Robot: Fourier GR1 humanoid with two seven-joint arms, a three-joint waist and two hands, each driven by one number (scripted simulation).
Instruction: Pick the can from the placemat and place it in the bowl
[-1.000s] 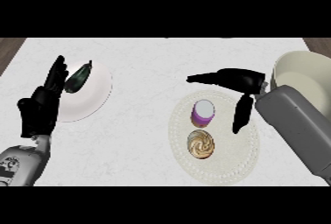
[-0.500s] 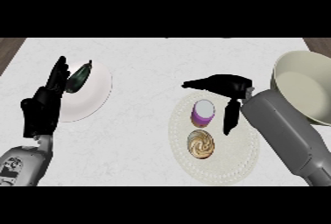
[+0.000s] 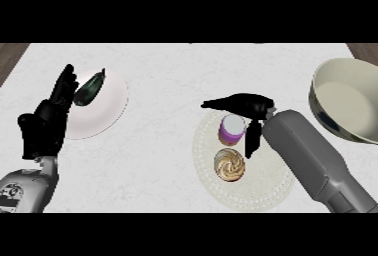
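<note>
The placemat point(image 3: 255, 187) serves as the reference. Well to its left, at the view's left edge, the left hand point(image 3: 46, 125) rests upright with fingers straight and together, holding nothing; it shows no change over the last second. Just right of that hand, still well left of the placemat, lies a white plate point(image 3: 100, 115) carrying a dark green vegetable point(image 3: 89, 89), undisturbed. On the placemat itself, the can point(image 3: 231, 129), purple-sided with a pale top, stands at the far end, and a brown swirled pastry point(image 3: 229, 164) sits near it toward the robot; neither has shifted. The change is in the right hand point(image 3: 247, 107): over the last second it has travelled leftward from beside the bowl and now sits over the placemat's far end, fingers stretched out beyond the can and thumb point(image 3: 252, 142) hanging down the can's right side. The hand is spread, bracketing the can without closing on it; contact cannot be confirmed. Judgement: the approach is essentially complete, the grasp is not yet made. The cream bowl point(image 3: 347, 107) waits off the placemat's right, near the right edge, with nothing visible inside.
</note>
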